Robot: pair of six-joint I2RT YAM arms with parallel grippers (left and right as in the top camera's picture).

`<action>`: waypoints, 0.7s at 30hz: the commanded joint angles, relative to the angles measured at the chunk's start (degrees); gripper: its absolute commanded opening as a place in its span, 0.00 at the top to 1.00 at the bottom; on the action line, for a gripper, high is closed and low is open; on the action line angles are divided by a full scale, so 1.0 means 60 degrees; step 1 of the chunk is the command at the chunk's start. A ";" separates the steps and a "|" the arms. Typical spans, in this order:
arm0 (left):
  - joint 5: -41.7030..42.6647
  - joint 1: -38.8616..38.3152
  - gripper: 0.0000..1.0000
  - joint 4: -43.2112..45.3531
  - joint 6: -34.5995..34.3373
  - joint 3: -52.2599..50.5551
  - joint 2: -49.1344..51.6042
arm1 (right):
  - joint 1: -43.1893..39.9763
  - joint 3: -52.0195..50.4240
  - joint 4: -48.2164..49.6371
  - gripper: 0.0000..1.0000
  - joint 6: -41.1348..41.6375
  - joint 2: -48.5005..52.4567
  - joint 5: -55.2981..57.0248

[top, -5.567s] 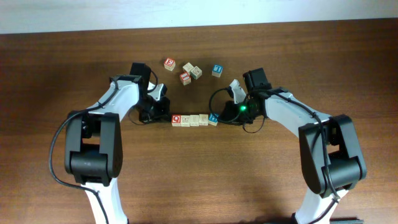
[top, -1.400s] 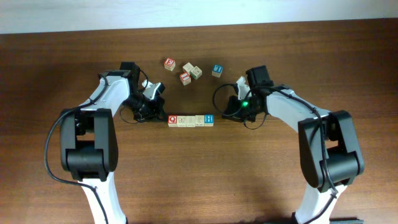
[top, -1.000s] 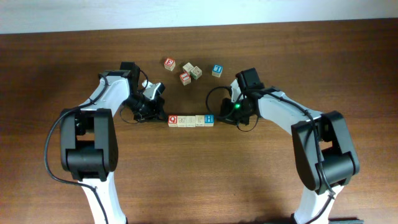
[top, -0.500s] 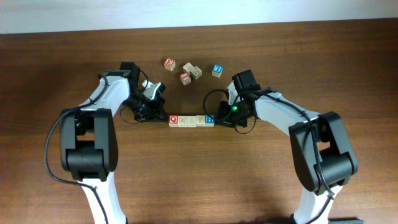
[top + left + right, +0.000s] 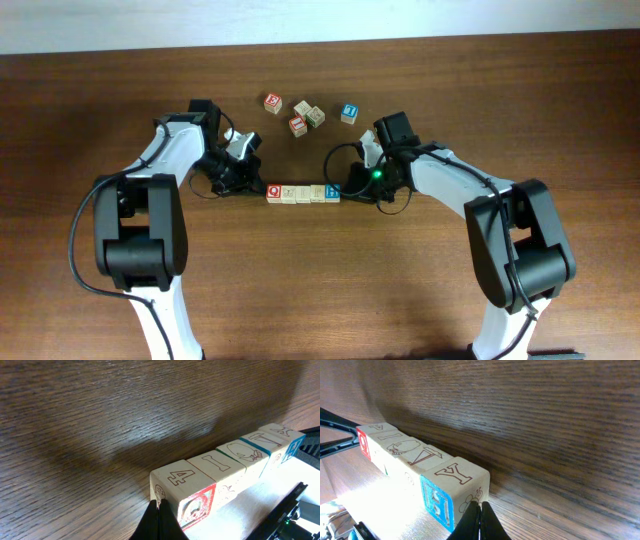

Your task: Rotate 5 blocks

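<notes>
Five blocks lie in a tight row [image 5: 303, 192] at the table's middle, with a red-faced one [image 5: 274, 191] at the left end, three beige ones between, and a blue-faced one [image 5: 332, 191] at the right end. My left gripper [image 5: 257, 186] is shut, holding nothing. In the left wrist view its tip [image 5: 159, 510] touches the outer side of the red-faced block [image 5: 185, 487]. My right gripper [image 5: 347, 190] is also shut and holds nothing. In the right wrist view its tip [image 5: 480, 510] presses against the blue-faced block [image 5: 452, 485].
Several loose alphabet cubes lie behind the row: a red one [image 5: 273, 103], a cluster [image 5: 305, 117] and a blue one [image 5: 349, 112]. Both arms reach in from the front corners, and cables hang near the right wrist [image 5: 375, 175].
My right gripper has slid left up against the blue-faced end. The whole row has shifted slightly left, and my left gripper has backed off a little leftward with it.
</notes>
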 commanded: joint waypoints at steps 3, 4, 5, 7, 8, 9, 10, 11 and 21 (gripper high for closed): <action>0.0408 -0.0084 1.00 -0.0036 0.0193 -0.0047 0.0113 | 0.0095 0.0025 0.0171 0.95 -0.0138 -0.0178 -0.1126; 0.0408 -0.0084 1.00 -0.0036 0.0193 -0.0047 0.0113 | 0.0098 0.0025 0.0168 0.96 -0.0138 -0.0277 -0.1177; 0.0408 -0.0084 1.00 -0.0033 0.0193 -0.0047 0.0113 | 0.0131 0.0025 0.0168 0.95 -0.0135 -0.0375 -0.1177; 0.0408 -0.0084 1.00 -0.0033 0.0193 -0.0047 0.0113 | 0.0208 0.0029 0.0168 0.96 -0.0135 -0.0659 -0.1177; 0.0408 -0.0084 1.00 -0.0033 0.0193 -0.0047 0.0113 | 0.0222 0.0051 0.0160 0.96 -0.0135 -0.0714 -0.1195; 0.0408 -0.0084 1.00 -0.0033 0.0193 -0.0047 0.0113 | 0.0251 0.0087 0.0160 0.95 -0.0135 -0.0725 -0.1253; 0.0408 -0.0084 1.00 -0.0033 0.0193 -0.0047 0.0113 | 0.0288 0.0160 0.0164 0.95 -0.0135 -0.0725 -0.1392; 0.0408 -0.0084 1.00 -0.0033 0.0193 -0.0047 0.0113 | 0.0361 0.0208 0.0164 0.96 -0.0131 -0.0729 -0.1395; 0.0408 -0.0084 1.00 -0.0029 0.0193 -0.0047 0.0113 | 0.1049 0.0954 -0.0164 0.95 -0.0142 -0.0729 -0.1417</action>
